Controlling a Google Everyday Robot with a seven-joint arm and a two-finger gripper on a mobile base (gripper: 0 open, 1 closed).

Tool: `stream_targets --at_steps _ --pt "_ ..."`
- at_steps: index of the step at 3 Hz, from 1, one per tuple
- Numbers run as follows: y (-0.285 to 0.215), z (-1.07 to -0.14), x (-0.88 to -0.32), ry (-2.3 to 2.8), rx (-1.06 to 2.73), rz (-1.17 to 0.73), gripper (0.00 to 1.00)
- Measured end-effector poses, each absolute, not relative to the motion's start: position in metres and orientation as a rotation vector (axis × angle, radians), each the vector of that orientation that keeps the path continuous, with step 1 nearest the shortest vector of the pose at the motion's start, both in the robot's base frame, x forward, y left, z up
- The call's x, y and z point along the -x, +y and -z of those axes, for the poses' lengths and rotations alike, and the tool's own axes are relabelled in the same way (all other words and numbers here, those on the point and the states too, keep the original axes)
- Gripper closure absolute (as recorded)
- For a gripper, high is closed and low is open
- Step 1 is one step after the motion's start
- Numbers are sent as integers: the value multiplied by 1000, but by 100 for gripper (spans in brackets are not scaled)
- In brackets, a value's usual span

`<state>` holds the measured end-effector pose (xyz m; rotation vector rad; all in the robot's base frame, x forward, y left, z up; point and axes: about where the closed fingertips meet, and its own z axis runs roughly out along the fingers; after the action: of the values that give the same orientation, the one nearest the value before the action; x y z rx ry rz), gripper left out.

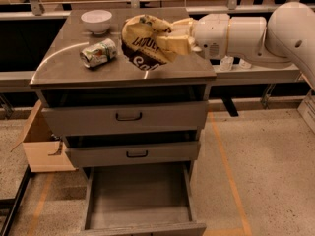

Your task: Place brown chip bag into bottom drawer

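The brown chip bag (147,45) is crinkled, tan and dark brown with lettering, and is held above the right part of the cabinet top. My gripper (173,42) reaches in from the right on a white arm and is shut on the bag's right side. The bottom drawer (140,226) is pulled open below the two upper drawers and its tray is empty.
A white bowl (96,20) sits at the back left of the grey cabinet top (64,68). A crushed green-and-white can (99,52) lies in front of it. A cardboard box (43,146) stands left of the cabinet. Benches run behind.
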<state>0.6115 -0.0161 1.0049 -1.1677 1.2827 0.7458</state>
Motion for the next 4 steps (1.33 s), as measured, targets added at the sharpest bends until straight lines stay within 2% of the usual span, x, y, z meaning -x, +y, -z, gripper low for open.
stream_targets --at_steps 1,2,3,4 --pt "6 -991 -575 1256 1203 -820 100" --pt "19 -957 -556 1279 1271 -773 100" --pt "22 -901 -550 1342 1364 -700 100" --pt "-1 -837 -542 1472 1445 -676 100"
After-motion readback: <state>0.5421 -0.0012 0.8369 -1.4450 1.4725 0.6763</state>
